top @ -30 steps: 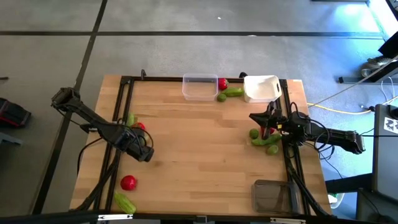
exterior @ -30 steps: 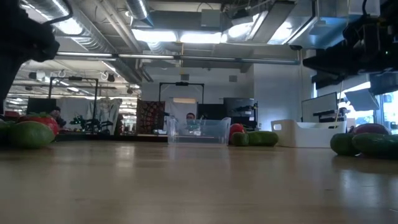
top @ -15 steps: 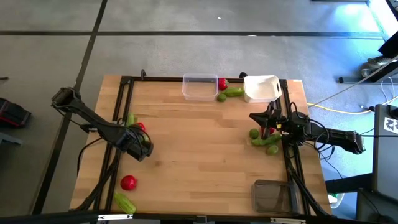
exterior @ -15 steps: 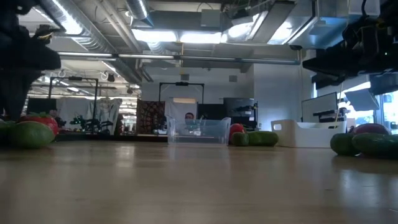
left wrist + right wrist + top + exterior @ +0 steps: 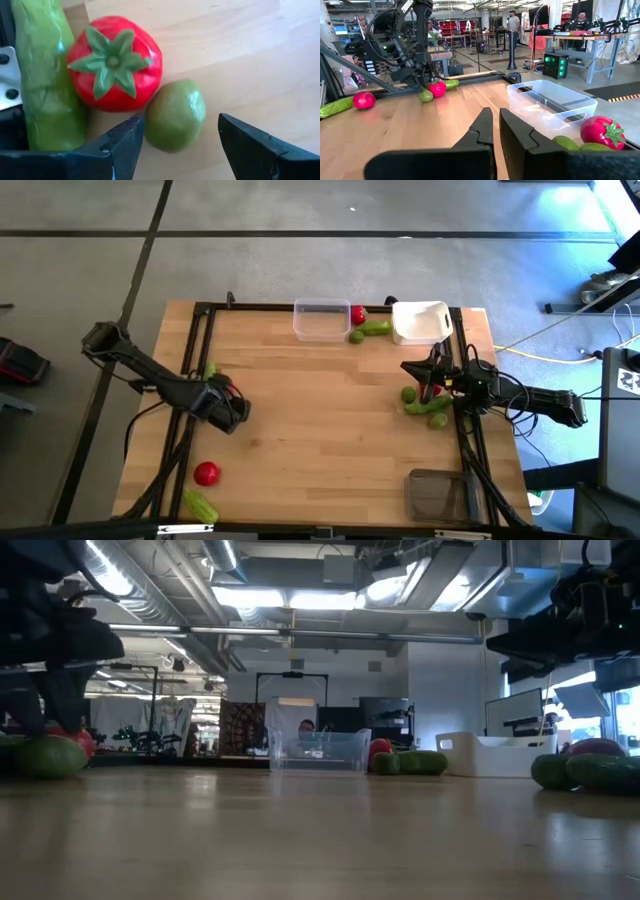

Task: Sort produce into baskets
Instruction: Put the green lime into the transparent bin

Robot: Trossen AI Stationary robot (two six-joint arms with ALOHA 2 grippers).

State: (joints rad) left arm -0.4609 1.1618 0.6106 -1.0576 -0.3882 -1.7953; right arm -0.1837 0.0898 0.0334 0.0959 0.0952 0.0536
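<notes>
Left gripper [image 5: 232, 411] has shifted slightly right at frame left over last second; fingers wide, now straddling green fruit [image 5: 175, 115] beside tomato [image 5: 115, 62] and cucumber [image 5: 45, 75] on worktop [image 5: 320, 410]. Grasp looks imminent. Right gripper [image 5: 428, 379] closed, empty, idle mid-right. All 3 baskets empty.

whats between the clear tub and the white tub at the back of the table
In the high view, a red tomato, a small round green fruit and a green cucumber lie between the clear tub and the white tub.
</notes>
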